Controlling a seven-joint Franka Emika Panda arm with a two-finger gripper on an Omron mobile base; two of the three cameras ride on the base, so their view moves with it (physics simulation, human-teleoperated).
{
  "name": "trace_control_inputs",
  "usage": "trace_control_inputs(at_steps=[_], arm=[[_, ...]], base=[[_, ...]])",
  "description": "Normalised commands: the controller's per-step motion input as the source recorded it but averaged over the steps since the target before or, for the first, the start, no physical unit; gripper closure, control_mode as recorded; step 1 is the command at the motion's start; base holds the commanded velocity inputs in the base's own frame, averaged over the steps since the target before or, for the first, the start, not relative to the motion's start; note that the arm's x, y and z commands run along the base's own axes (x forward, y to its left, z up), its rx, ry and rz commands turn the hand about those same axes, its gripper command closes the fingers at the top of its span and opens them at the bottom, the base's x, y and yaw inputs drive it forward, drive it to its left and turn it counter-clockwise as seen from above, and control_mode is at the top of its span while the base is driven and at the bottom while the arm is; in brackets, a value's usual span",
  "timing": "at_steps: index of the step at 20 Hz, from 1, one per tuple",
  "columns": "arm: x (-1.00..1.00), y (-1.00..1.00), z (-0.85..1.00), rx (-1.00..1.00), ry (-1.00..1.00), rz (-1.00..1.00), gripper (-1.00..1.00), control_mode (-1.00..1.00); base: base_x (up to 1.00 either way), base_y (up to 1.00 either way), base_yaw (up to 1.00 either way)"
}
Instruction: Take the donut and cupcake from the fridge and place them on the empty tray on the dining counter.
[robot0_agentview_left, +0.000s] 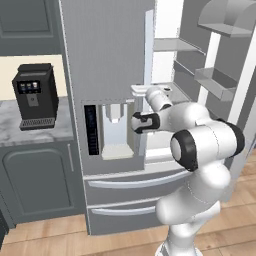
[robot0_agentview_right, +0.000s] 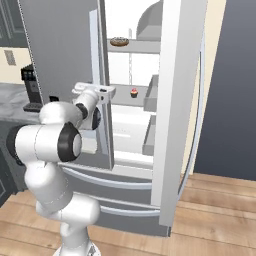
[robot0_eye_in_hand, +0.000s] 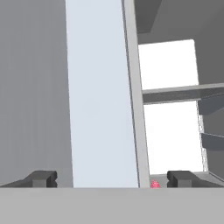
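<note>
The fridge (robot0_agentview_left: 105, 60) stands with its left door shut and its right door swung open onto white shelves. The donut (robot0_agentview_right: 119, 41) lies on an upper shelf. One shelf lower sits the cupcake (robot0_agentview_right: 134, 92), a pink speck at the bottom of the hand view (robot0_eye_in_hand: 155, 184). My gripper (robot0_agentview_right: 95, 90) is open and empty at cupcake height, just in front of the left door's inner edge (robot0_eye_in_hand: 100, 87). That edge runs upright between my fingertips (robot0_eye_in_hand: 41, 178) in the hand view. The hand (robot0_agentview_left: 144, 90) points at the left door's handle. The tray and the dining counter are out of view.
The open right door (robot0_agentview_right: 177, 100) with its bins (robot0_agentview_left: 220, 80) stands to the right of the arm. A black coffee machine (robot0_agentview_left: 35, 95) sits on a counter (robot0_agentview_left: 30, 132) to the fridge's left. Two drawers (robot0_agentview_left: 135, 180) run below the fridge doors, above a wooden floor.
</note>
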Motion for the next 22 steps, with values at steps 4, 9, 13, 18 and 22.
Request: trace_control_inputs(at_steps=[4,9,13,18,22], arm=[[0.59,0.0,-0.05,0.0,0.05,0.0,1.0,-1.0],[-0.15,0.0,0.13,0.0,0.0,0.01,1.0,-1.0],[-0.71,0.11,0.47,-0.13,0.09,0.07,1.0,-1.0],[-0.99,0.38,0.45,-0.15,0.38,0.0,1.0,-1.0],[-1.0,0.69,0.53,-0.04,0.48,-0.06,1.0,-1.0]], base=[[0.0,0.0,0.0],[0.0,0.0,0.0],[0.0,0.0,0.0],[0.0,0.0,0.0],[0.0,0.0,0.0]])
